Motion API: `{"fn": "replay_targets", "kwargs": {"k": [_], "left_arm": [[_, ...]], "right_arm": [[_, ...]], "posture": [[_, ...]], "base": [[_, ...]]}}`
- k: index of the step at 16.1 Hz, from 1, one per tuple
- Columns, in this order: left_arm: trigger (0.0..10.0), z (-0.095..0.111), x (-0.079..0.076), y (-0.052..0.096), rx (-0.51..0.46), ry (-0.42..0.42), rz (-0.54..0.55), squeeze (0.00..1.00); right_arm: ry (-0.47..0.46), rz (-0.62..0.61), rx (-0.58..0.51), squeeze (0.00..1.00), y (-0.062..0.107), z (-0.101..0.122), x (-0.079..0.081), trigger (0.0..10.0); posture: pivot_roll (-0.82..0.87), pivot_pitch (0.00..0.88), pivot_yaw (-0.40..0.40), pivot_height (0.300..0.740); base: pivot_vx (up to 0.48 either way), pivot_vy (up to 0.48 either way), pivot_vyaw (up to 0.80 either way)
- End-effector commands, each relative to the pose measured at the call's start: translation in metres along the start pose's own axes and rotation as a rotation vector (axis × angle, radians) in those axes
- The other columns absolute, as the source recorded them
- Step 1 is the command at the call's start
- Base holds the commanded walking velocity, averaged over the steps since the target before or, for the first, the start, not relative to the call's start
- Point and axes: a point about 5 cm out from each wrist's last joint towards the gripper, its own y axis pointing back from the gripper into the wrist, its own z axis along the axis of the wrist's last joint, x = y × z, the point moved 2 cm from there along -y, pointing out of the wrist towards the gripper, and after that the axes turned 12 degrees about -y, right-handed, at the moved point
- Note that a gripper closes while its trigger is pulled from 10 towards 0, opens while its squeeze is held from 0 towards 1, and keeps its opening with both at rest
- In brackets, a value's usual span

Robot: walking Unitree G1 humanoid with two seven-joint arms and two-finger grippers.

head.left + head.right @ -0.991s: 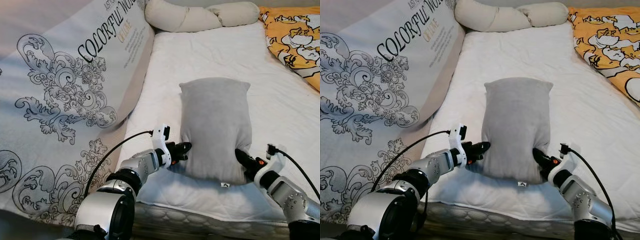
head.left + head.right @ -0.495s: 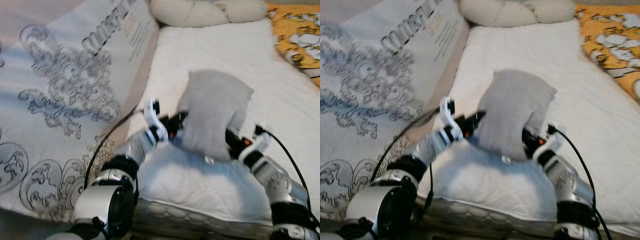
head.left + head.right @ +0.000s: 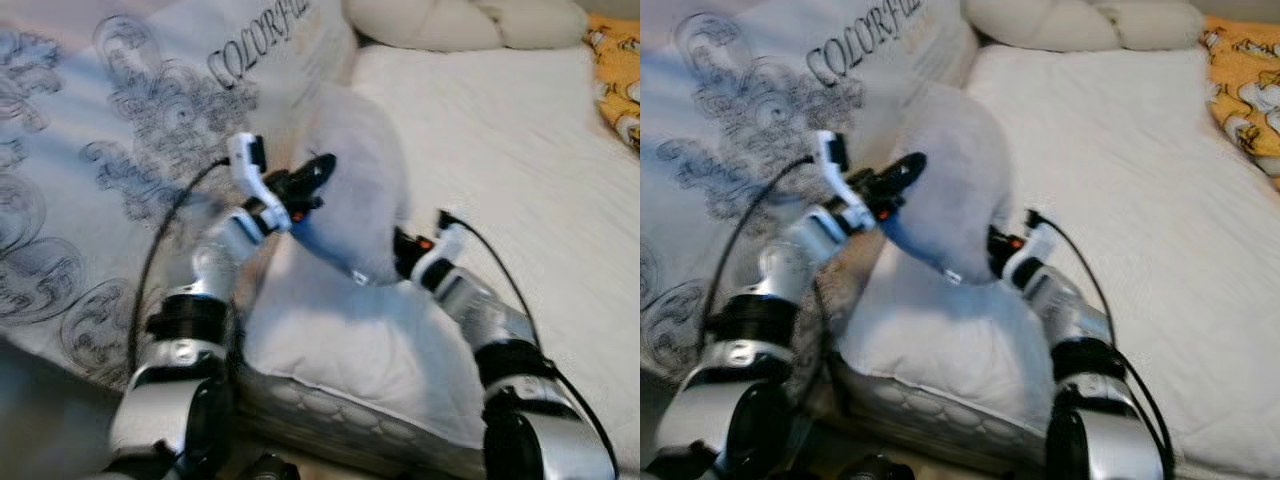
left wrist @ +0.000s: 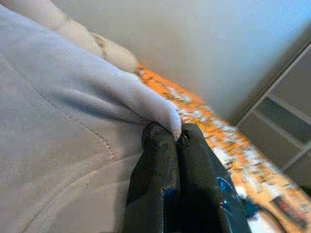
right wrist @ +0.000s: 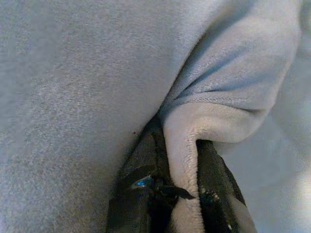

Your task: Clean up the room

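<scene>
You have the grey pillow (image 3: 355, 190) lifted off the bed (image 3: 520, 150), left tool (image 3: 318, 170) and right tool (image 3: 400, 252) each clenched on its fabric; next, carry it toward the head edge.

white bed (image 3: 520, 150), cream bolster (image 3: 440, 22), orange blanket (image 3: 618, 80)

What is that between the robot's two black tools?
The grey pillow hangs between the left tool and the right tool, lifted above the white mattress. Each wrist view shows a fold of it pinched between the fingers; the eye views show the whole.
</scene>
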Motion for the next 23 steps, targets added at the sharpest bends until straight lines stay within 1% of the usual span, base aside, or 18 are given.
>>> {"fn": "replay_targets", "kwargs": {"k": [1, 2, 3, 4, 5, 6, 7, 8, 9, 10, 12, 13, 16, 18, 20, 21, 22, 23], "left_arm": [[0.0, 0.002, -0.006, 0.007, 0.043, -0.069, -0.053, 0.0], [0.0, -0.007, 0.003, 0.016, 0.091, -0.091, -0.018, 0.0], [0.0, -0.023, 0.015, 0.027, 0.168, -0.135, 0.03, 0.0], [0.0, -0.046, 0.032, 0.04, 0.271, -0.195, 0.105, 0.0], [0.0, -0.064, 0.049, 0.055, 0.37, -0.278, 0.188, 0.0], [0.0, -0.075, 0.066, 0.071, 0.468, -0.397, 0.269, 0.0], [0.0, -0.076, 0.073, 0.077, 0.501, -0.442, 0.302, 0.0], [0.0, -0.072, 0.078, 0.079, 0.514, -0.483, 0.336, 0.0], [0.0, -0.067, 0.081, 0.079, 0.519, -0.52, 0.35, 0.0], [0.0, -0.065, 0.082, 0.079, 0.517, -0.53, 0.355, 0.0], [0.0, -0.054, 0.09, 0.073, 0.522, -0.657, 0.384, 0.0], [0.0, -0.046, 0.094, 0.07, 0.511, -0.72, 0.417, 0.0], [0.0, -0.031, 0.093, 0.058, 0.453, -0.798, 0.444, 0.0], [0.0, -0.023, 0.093, 0.054, 0.429, -0.846, 0.462, 0.0], [0.0, -0.015, 0.095, 0.052, 0.41, -0.886, 0.49, 0.0], [0.0, -0.008, 0.097, 0.051, 0.391, -0.916, 0.514, 0.0], [0.0, 0.006, 0.098, 0.05, 0.351, -0.965, 0.531, 0.0], [0.0, 0.014, 0.098, 0.049, 0.324, -0.992, 0.541, 0.0]], "right_arm": [[0.067, 0.0, 0.028, 0.0, -0.013, -0.007, 0.012, 0.0], [0.11, -0.036, 0.057, 0.0, -0.018, -0.016, 0.012, 0.0], [0.15, -0.086, 0.07, 0.0, -0.02, -0.023, 0.01, 0.0], [0.179, -0.142, 0.078, 0.0, -0.021, -0.03, 0.007, 0.0], [0.192, -0.181, 0.085, 0.0, -0.022, -0.037, 0.005, 0.0], [0.207, -0.196, 0.104, 0.0, -0.023, -0.05, 0.006, 0.0], [0.21, -0.195, 0.112, 0.0, -0.024, -0.057, 0.009, 0.0], [0.213, -0.192, 0.114, 0.0, -0.026, -0.063, 0.012, 0.0], [0.221, -0.189, 0.11, 0.0, -0.027, -0.069, 0.015, 0.0], [0.224, -0.192, 0.105, 0.0, -0.028, -0.07, 0.016, 0.0], [0.229, -0.189, 0.059, 0.0, -0.029, -0.074, 0.021, 0.0], [0.236, -0.204, 0.026, 0.0, -0.027, -0.072, 0.018, 0.0], [0.249, -0.233, -0.053, 0.0, -0.021, -0.065, 0.01, 0.0], [0.268, -0.238, -0.08, 0.0, -0.019, -0.067, 0.008, 0.0], [0.303, -0.228, -0.089, 0.0, -0.017, -0.074, 0.011, 0.0], [0.339, -0.214, -0.104, 0.0, -0.017, -0.075, 0.014, 0.0], [0.341, -0.197, -0.148, 0.0, -0.017, -0.072, 0.018, 0.0], [0.343, -0.193, -0.173, 0.0, -0.016, -0.069, 0.019, 0.0]], "posture": [[0.01, 0.0, 0.045, 0.74], [0.03, 0.0, 0.036, 0.74], [0.03, 0.0, 0.029, 0.74], [0.04, 0.0, 0.022, 0.74], [0.05, 0.0, 0.011, 0.74], [0.05, 0.0, 0.008, 0.74], [0.05, 0.0, 0.008, 0.74], [0.04, 0.0, 0.008, 0.74], [0.04, 0.0, 0.01, 0.74], [0.04, 0.0, 0.01, 0.74], [0.02, 0.0, 0.016, 0.74], [0.01, 0.0, 0.021, 0.74], [-0.01, 0.0, 0.031, 0.74], [-0.02, 0.0, 0.035, 0.74], [-0.02, 0.0, 0.037, 0.74], [-0.02, 0.0, 0.037, 0.74], [-0.02, 0.0, 0.035, 0.74], [-0.02, 0.0, 0.035, 0.74]], "base": [[0.0, 0.0, 0.0], [0.0, 0.0, 0.0], [0.0, 0.0, 0.0], [0.0, 0.0, 0.0], [0.0, 0.0, 0.0], [0.0, 0.0, 0.0], [0.0, 0.0, 0.0], [0.0, 0.0, 0.0], [0.0, 0.0, 0.0], [0.0, 0.0, 0.0], [0.0, 0.0, 0.0], [0.0, 0.0, 0.0], [0.0, 0.0, 0.0], [0.0, 0.0, 0.0], [0.0, 0.0, 0.0], [0.0, 0.0, 0.0], [0.0, 0.0, 0.0], [0.0, 0.0, 0.0]]}}
